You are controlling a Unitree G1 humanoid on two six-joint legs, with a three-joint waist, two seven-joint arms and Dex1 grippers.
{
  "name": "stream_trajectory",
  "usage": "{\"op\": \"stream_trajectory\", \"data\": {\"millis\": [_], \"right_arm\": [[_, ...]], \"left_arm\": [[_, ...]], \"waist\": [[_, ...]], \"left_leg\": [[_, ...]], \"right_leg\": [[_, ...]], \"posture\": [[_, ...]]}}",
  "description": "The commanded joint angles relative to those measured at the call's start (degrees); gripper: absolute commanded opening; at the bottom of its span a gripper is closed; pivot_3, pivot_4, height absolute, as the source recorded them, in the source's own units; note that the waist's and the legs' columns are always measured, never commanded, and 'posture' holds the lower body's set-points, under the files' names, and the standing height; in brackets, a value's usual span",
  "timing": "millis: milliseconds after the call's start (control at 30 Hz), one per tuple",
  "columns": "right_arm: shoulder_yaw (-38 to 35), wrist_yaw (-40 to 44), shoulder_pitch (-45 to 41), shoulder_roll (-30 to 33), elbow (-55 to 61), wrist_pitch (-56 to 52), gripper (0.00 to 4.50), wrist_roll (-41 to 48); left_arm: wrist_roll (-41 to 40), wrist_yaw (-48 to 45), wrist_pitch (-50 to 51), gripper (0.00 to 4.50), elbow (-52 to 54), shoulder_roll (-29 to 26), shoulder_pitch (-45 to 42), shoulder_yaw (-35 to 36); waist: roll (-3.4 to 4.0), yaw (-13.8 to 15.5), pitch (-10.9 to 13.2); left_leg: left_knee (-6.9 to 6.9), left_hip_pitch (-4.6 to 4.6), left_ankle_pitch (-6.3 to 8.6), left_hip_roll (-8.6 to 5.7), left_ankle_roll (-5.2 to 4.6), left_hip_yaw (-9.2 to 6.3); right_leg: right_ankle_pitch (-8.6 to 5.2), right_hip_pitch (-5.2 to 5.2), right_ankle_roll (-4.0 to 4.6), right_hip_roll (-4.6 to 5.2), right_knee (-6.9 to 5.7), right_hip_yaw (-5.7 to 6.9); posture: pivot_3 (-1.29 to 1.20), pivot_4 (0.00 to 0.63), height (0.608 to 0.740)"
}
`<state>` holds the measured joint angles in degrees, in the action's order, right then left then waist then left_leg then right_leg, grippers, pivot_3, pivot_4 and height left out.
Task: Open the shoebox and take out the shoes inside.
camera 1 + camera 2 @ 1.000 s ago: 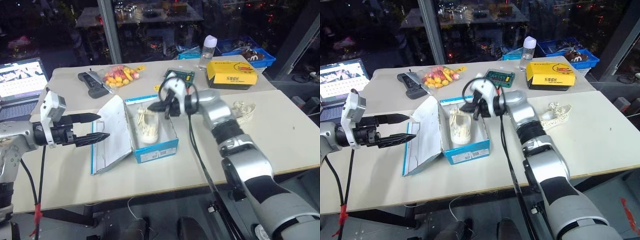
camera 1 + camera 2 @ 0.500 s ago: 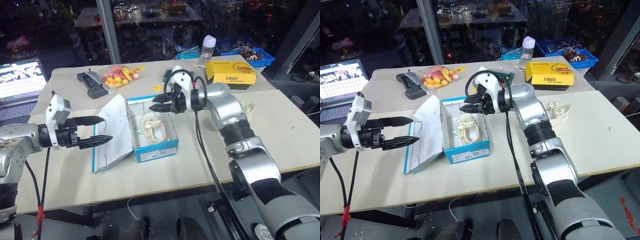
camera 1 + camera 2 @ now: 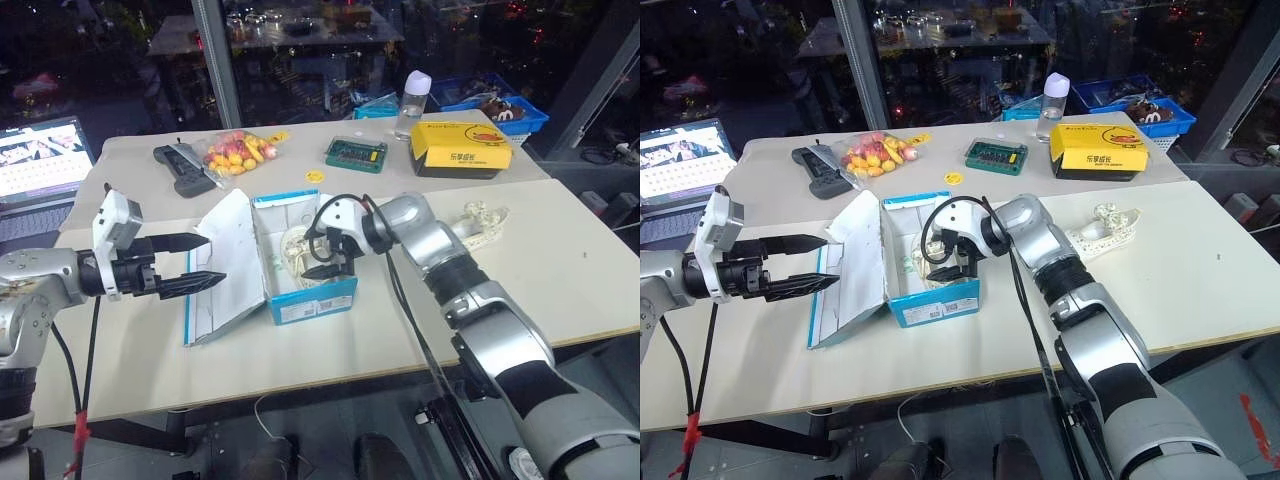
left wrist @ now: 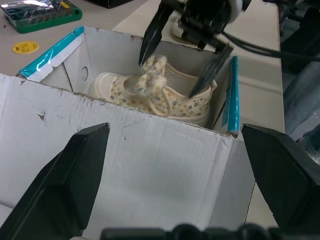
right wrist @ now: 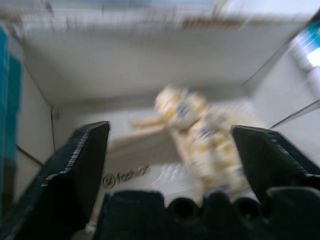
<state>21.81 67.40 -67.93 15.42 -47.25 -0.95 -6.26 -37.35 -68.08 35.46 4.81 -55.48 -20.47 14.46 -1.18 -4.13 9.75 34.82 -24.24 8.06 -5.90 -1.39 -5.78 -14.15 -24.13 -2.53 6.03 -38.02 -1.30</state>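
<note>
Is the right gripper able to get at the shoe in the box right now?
Probably yes. The lid is swung wide open, and the right gripper hangs open inside the box, one finger on each side of the shoe, with nothing between.

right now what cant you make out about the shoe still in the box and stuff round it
- Shoe in the shoebox: blurred in the right wrist view; in the eye views mostly behind the open right gripper, so contact is unclear.
- Shoebox floor under the shoe: hidden by the shoe and box walls.
- Second shoe on the table: partly behind the right arm in the eye views.
- Yellow box print: too small.
</note>
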Motion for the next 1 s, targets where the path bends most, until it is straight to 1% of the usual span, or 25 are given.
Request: {"op": "stream_trajectory", "data": {"millis": [33,200,333,433,500,533,567,600,667,767,800,833,1000], "right_arm": [[1.09,-5.38,-2.08,-1.32,-7.02,5.44,4.46,-4.07],[-0.05,-10.08,-4.19,-3.26,-14.44,7.61,4.46,-5.88],[-0.4,-8.21,-4.42,-3.61,-15.92,7.61,4.46,-5.66],[-0.21,-7.44,-4.22,-3.51,-15.87,7.99,3.77,-5.97],[-0.13,-6.91,-4.04,-3.46,-15.62,8.16,3.14,-6.05],[-0.13,-6.7,-3.95,-3.48,-15.49,8.19,2.74,-6.06],[-0.19,-6.48,-3.88,-3.54,-15.38,8.1,2.48,-6.02],[-0.21,-6.3,-3.81,-3.58,-15.27,8.06,2.09,-6.03],[-0.3,-6.1,-3.66,-3.65,-15.0,7.97,1.51,-6.02],[-0.41,-5.82,-3.43,-3.67,-14.53,7.81,0.35,-5.94],[-0.46,-5.79,-3.36,-3.66,-14.42,7.79,0.12,-5.92],[-0.59,-5.82,-3.3,-3.7,-14.33,7.7,0.05,-5.89],[-2.88,-8.03,-3.86,-3.82,-13.4,6.45,0.05,-4.83]], "left_arm": [[-1.0,0.49,0.14,4.5,2.38,-0.14,0.47,1.68],[-1.62,1.05,0.54,4.5,3.46,-0.1,1.54,1.89],[-1.87,1.44,0.69,4.5,3.82,-0.2,1.88,1.97],[-1.83,1.58,0.59,4.5,3.63,-0.18,1.75,1.91],[-1.81,1.65,0.55,4.5,3.52,-0.14,1.64,1.84],[-1.76,1.68,0.47,4.5,3.45,-0.11,1.56,1.76],[-1.69,1.7,0.37,4.5,3.37,-0.07,1.5,1.66],[-1.67,1.73,0.32,4.5,3.32,-0.04,1.45,1.6],[-1.65,1.77,0.26,4.5,3.3,0.0,1.4,1.55],[-1.6,1.85,0.23,4.5,3.31,0.05,1.35,1.48],[-1.58,1.87,0.23,4.5,3.31,0.06,1.32,1.44],[-1.58,1.87,0.23,4.5,3.27,0.05,1.29,1.44],[-1.4,1.98,0.14,4.5,3.11,0.09,1.11,1.25]], "waist": [[0.0,0.0,0.0],[-0.07,0.03,-0.05],[-0.07,0.11,-0.05],[-0.07,0.19,-0.05],[-0.07,0.19,-0.05],[-0.07,0.19,-0.05],[-0.07,0.18,-0.05],[-0.07,0.18,-0.05],[-0.07,0.19,-0.05],[-0.07,0.18,-0.05],[-0.07,0.18,-0.04],[-0.07,0.19,-0.04],[-0.07,0.16,-0.04]], "left_leg": [[0.0,0.03,0.01,0.0,0.03,0.0],[-0.02,0.6,0.12,0.11,0.22,0.0],[-0.02,1.15,0.18,0.41,0.31,0.0],[-0.03,1.17,0.18,0.6,0.32,-0.01],[-0.03,1.17,0.18,0.61,0.32,-0.01],[-0.03,1.16,0.19,0.61,0.34,-0.01],[-0.03,1.16,0.21,0.61,0.37,-0.01],[-0.03,1.16,0.23,0.61,0.4,-0.01],[-0.04,1.15,0.27,0.62,0.46,-0.01],[-0.05,1.15,0.32,0.64,0.55,-0.01],[-0.06,1.14,0.32,0.65,0.55,-0.01],[-0.07,1.08,0.33,0.65,0.55,-0.02],[-0.09,1.03,0.36,0.67,0.61,-0.01]], "right_leg": [[0.0,0.0,0.0,-0.01,0.0,0.0],[0.03,0.29,0.04,-0.14,-0.01,-0.01],[0.01,0.9,0.02,-0.44,0.14,-0.03],[0.01,0.91,0.06,-0.66,0.19,-0.03],[0.03,0.89,0.1,-0.68,0.18,-0.03],[0.03,0.89,0.11,-0.68,0.18,-0.03],[0.04,0.89,0.12,-0.68,0.18,-0.03],[0.04,0.89,0.13,-0.68,0.19,-0.04],[0.04,0.89,0.14,-0.69,0.24,-0.04],[0.04,0.89,0.15,-0.71,0.3,-0.04],[0.04,0.89,0.15,-0.72,0.33,-0.04],[0.04,0.85,0.15,-0.72,0.34,-0.04],[0.04,0.85,0.16,-0.74,0.38,-0.05]], "posture": [[0.0,0.15,0.738],[0.0,0.15,0.738],[0.0,0.15,0.738],[0.0,0.15,0.738],[0.0,0.15,0.738],[0.0,0.15,0.738],[0.0,0.15,0.738],[0.0,0.15,0.738],[0.0,0.15,0.738],[0.0,0.15,0.738],[0.0,0.15,0.738],[0.0,0.15,0.738],[0.0,0.15,0.738]]}}
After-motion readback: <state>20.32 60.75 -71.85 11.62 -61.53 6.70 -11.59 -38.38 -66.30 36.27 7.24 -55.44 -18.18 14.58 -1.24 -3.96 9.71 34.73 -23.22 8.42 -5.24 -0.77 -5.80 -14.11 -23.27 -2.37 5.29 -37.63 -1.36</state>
